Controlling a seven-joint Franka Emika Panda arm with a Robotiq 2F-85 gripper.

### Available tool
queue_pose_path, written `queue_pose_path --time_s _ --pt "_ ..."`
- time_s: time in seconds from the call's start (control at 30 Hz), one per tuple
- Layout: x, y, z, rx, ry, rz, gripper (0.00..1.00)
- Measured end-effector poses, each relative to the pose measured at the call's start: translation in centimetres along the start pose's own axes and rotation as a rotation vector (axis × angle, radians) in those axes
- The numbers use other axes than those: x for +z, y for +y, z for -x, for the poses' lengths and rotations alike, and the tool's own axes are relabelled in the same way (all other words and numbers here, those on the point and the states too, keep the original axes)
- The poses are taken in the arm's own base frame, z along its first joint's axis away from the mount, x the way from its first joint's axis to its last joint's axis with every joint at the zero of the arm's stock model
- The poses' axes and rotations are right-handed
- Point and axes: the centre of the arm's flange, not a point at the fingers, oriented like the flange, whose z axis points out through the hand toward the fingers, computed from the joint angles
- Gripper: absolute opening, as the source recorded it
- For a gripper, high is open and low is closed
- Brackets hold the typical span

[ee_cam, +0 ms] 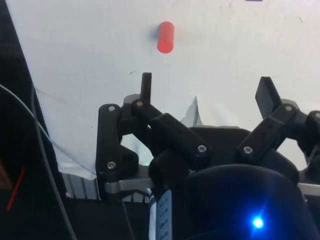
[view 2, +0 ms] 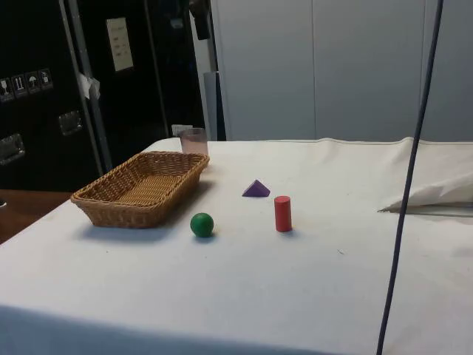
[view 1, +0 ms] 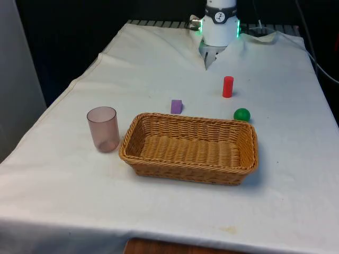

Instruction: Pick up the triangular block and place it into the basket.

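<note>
Gripper (ee_cam: 207,92): we see its two black fingers spread wide with nothing between them, hanging above bare white cloth at the robot's end of the table (view 1: 63,174).
Triangular block (view 1: 176,106): purple, resting on the cloth just beyond the basket's far rim, toward the front view's left of the red cylinder; untouched, we judge.
Basket (view 1: 159,164): woven wicker, long and shallow, nothing inside it that we can see.
Bystanders: a red cylinder (view 1: 228,87) upright, a green ball (view 1: 242,115) close by the basket's far corner, a tinted cup (view 1: 103,128) beside the basket's end.
Progress: we reckon nothing is done yet; reaching, grasping, carrying and dropping the block all remain.
Gap to close: block and gripper are well apart, with the cylinder standing nearer the gripper.
</note>
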Motion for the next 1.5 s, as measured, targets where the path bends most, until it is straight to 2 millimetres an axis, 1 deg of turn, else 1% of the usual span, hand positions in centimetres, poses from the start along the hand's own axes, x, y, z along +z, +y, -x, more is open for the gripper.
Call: queue_pose_path --time_s 0.17,0.33,0.47,0.53,0.77,0.93,1.1,1.17,1.4,1.47,1.5 --pt "0.3 -0.7 0.1 -0.005 -0.006 0.006 1.0" --pt "0.6 -0.7 0.0 -0.005 -0.002 0.007 1.0" --pt "1.6 -0.9 0.2 -0.002 0.001 0.008 1.0" --pt "1.7 -0.9 0.4 0.0 0.003 0.01 1.0" --pt "3.4 -0.8 1.9 0.008 0.019 0.012 1.0" --pt "4.3 -0.6 2.6 0.007 0.029 0.017 1.0" --pt "5.5 -0.1 3.6 0.006 0.049 0.028 1.0" --pt "5.5 -0.1 3.6 0.006 0.049 0.028 1.0" --pt "7.5 0.8 5.1 0.004 0.079 0.041 1.0" --pt "7.5 0.8 5.1 0.004 0.079 0.041 1.0" --pt "7.9 1.0 5.4 0.005 0.086 0.042 1.0"
